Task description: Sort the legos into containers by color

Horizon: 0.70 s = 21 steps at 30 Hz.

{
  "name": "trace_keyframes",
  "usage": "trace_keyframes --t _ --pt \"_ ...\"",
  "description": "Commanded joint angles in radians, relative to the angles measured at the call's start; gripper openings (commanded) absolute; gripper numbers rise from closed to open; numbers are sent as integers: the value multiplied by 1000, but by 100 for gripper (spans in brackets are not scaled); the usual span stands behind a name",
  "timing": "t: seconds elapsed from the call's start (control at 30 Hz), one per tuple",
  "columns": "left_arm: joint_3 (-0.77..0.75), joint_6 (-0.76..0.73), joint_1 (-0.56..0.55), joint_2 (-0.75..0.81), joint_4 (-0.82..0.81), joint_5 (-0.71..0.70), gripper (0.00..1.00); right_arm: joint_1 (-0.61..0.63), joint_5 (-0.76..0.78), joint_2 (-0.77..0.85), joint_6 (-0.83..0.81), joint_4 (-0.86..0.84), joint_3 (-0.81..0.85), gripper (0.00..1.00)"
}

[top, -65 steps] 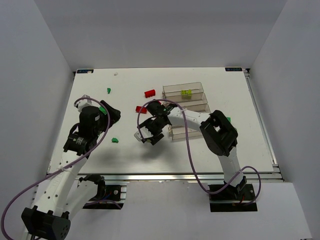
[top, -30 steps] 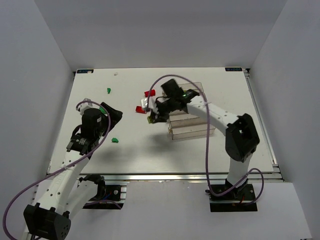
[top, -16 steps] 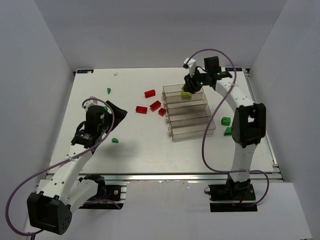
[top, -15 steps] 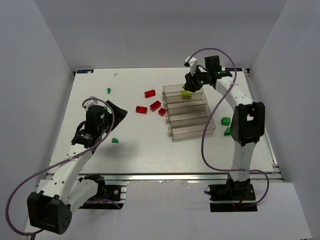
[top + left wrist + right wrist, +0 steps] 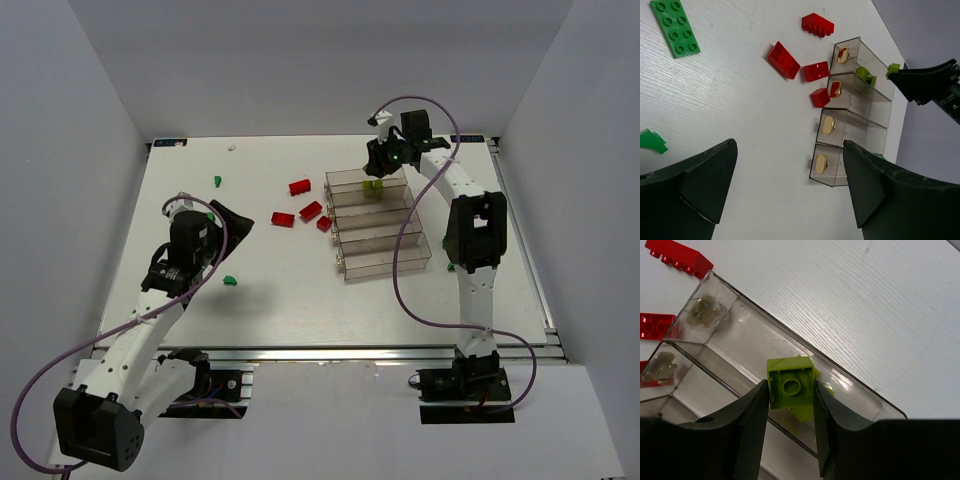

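- While the right end effector (image 5: 790,407) clamps a yellow-green brick (image 5: 791,386) above the farthest tray (image 5: 855,382), the left end effector (image 5: 790,175) hangs apart, empty.
- Risk: off-centre release; brick may clip its rim and bounce out.

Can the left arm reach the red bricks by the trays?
Probably yes: the left gripper is open and empty, bare table separates it from the red bricks, and the right gripper holds a yellow-green brick over the far tray.
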State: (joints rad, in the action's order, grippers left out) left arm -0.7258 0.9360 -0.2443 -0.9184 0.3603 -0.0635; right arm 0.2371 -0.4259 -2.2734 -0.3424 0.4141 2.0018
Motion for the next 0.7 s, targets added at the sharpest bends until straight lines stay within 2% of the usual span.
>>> trace_keyframes --t 0.0,0.07,0.1,0.2,0.43,0.47,0.5,0.6,0.63,0.67 --pt "12 14 5 26 -1 -12 96 1 1 6 11 -26 11 31" --pt "11 14 5 20 -4 -10 96 1 1 3 5 -20 8 39" --pt "9 14 5 16 -4 -10 96 1 1 2 0 -15 9 47" --pt "-3 6 7 -3 -4 -9 96 -1 -1 2 -18 0 9 62" --pt "-24 24 13 -43 58 -55 94 -18 -28 52 -32 32 -3 77" --pt "-26 38 14 -43 72 -65 92 -18 -31 81 -40 34 -1 79" --pt "-26 46 17 -46 104 -88 91 -22 -40 98 -52 35 0 89" --pt "-23 72 25 -50 157 -117 83 -25 -65 193 -131 35 -21 89" --pt "-20 75 26 -56 167 -131 79 -27 -71 224 -136 -4 -82 89" --pt "-20 79 30 -62 180 -137 71 -30 -91 282 -116 -23 -118 89"
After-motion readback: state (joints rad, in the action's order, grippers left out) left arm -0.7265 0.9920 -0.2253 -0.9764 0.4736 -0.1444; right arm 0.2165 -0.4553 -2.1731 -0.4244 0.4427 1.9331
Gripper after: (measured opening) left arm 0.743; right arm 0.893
